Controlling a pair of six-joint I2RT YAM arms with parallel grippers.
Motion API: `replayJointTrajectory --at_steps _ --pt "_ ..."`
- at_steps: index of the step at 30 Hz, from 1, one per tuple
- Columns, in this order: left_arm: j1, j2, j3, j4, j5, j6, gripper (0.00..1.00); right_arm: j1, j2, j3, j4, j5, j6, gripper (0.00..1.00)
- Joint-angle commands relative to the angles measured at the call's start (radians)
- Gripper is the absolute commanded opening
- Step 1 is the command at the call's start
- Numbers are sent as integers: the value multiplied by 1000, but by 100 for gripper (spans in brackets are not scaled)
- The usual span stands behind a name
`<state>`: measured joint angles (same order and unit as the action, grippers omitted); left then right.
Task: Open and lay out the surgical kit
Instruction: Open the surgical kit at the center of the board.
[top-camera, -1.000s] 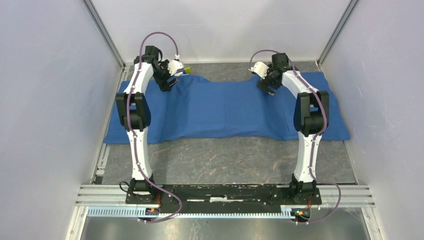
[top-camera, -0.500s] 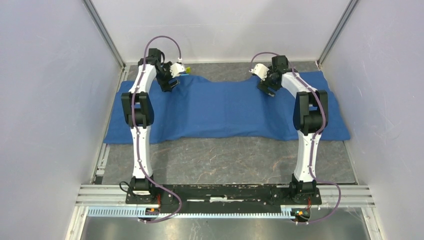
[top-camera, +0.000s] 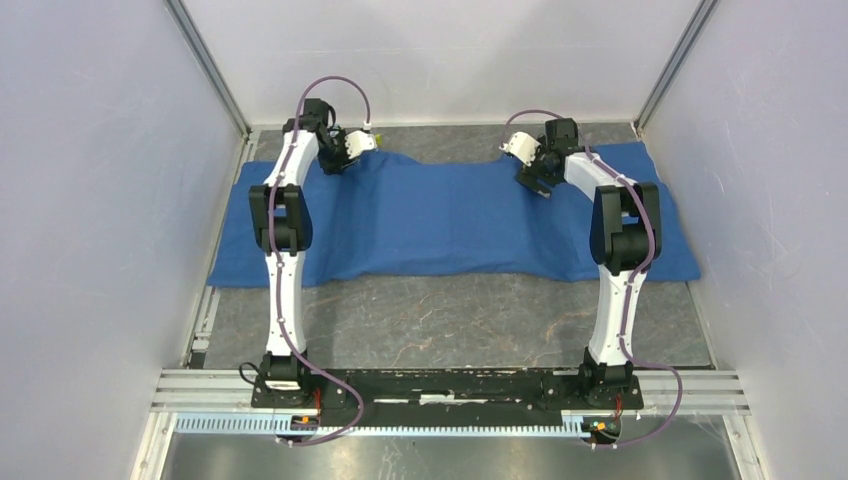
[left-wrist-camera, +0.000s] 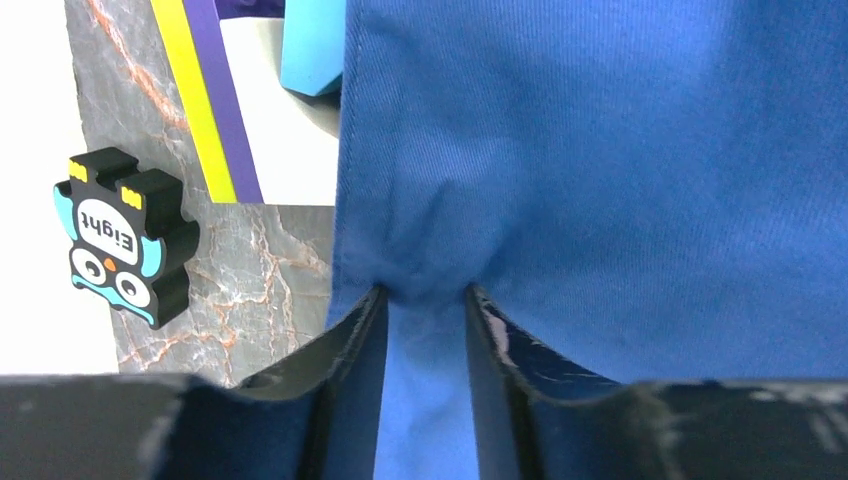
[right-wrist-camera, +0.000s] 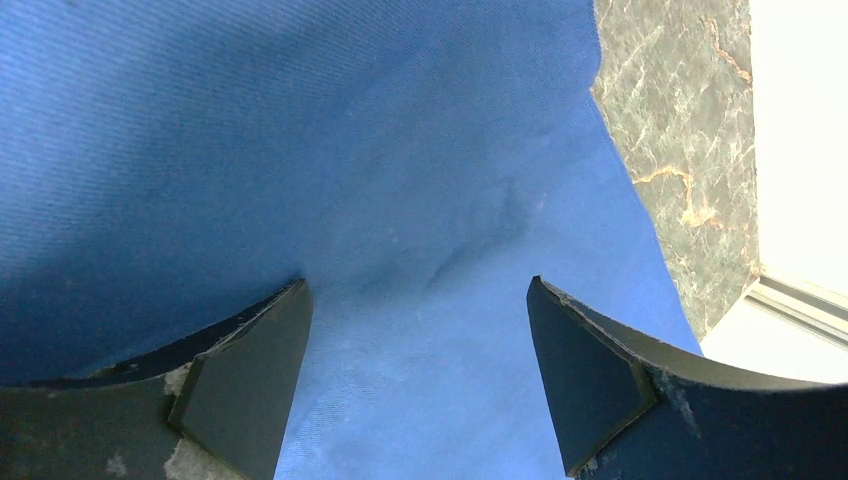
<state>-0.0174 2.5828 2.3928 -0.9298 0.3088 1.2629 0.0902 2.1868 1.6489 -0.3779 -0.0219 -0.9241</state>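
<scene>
Left gripper (left-wrist-camera: 425, 295) pinches a fold at the far edge of the blue cloth (top-camera: 450, 215), which lies across the worktop (top-camera: 450, 320); right gripper (right-wrist-camera: 420, 285) hangs wide open over it. No tray or instruments show, but unwrapping looks well along.
</scene>
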Motion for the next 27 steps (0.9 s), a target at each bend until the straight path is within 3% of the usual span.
replayJointTrajectory --at_steps 1,4,16,22,27 --pt "-2 18 -17 82 -1 18 32 -2 -35 -26 -19 13 -8 87" --pt "-5 -41 -85 143 35 -8 3 -3 -43 -32 -5 11 2 87" --pt "-5 -388 -566 677 111 -99 2 -3 -61 -2 -3 16 30 86" --pt "-5 -430 -574 677 138 -129 2 -3 -99 -25 19 16 41 86" --pt "-6 -529 -699 746 144 -122 2 -3 -143 -40 40 40 62 86"
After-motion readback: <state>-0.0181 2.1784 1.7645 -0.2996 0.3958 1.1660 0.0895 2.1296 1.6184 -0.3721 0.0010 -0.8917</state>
